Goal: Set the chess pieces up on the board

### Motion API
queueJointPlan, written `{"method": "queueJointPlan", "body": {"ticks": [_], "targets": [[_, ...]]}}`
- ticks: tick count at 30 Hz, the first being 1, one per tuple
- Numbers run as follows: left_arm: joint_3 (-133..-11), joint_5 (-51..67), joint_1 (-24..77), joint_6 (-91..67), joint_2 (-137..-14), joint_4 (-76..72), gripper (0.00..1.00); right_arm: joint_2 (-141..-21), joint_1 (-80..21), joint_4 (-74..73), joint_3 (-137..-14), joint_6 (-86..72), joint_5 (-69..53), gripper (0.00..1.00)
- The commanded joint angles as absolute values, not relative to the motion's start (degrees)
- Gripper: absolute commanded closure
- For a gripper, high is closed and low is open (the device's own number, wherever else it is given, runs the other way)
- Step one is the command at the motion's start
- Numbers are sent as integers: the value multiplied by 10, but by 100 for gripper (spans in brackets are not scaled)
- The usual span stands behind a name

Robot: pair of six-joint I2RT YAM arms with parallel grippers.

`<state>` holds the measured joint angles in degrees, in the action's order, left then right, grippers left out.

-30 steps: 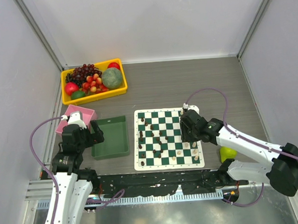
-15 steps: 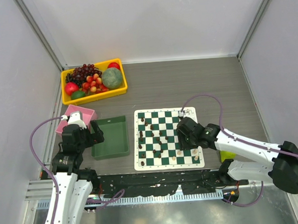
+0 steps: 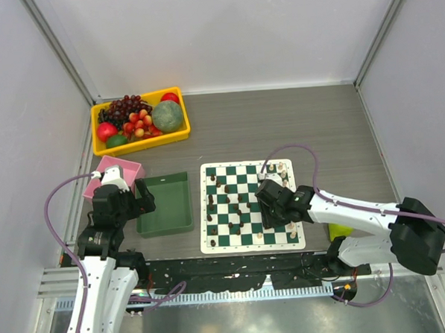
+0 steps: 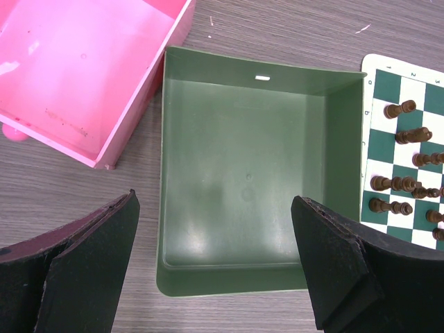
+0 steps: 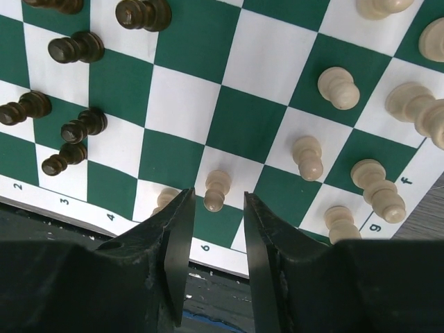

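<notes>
Bright, even overhead light; all 3 views sharp.
Top view: diffuse, faint soft shadows under arms, pale walls evenly lit, no glare. Left wrist: mild sheen on green tray floor; left fingers near-black, edges slightly soft. Right wrist: cream pieces crisp w/ short shadows; right fingers dark, little detail.

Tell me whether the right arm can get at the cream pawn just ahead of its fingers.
Probably yes. The right gripper hangs open with the cream pawn lined up between its jaws; a neighbouring cream piece sits close by one finger.
</notes>
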<state>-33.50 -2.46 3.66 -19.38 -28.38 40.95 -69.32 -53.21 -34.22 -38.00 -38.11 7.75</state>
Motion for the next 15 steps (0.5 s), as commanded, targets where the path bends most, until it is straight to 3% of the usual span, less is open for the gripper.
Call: {"method": "queueJointPlan", "body": {"ticks": [1, 15], "targets": [[-352, -19, 36, -195, -284, 391, 1, -711, -542, -320, -388, -395, 76, 60], [-352, -21, 36, -195, -284, 390, 1, -728, -543, -308, -386, -392, 73, 68]]}}
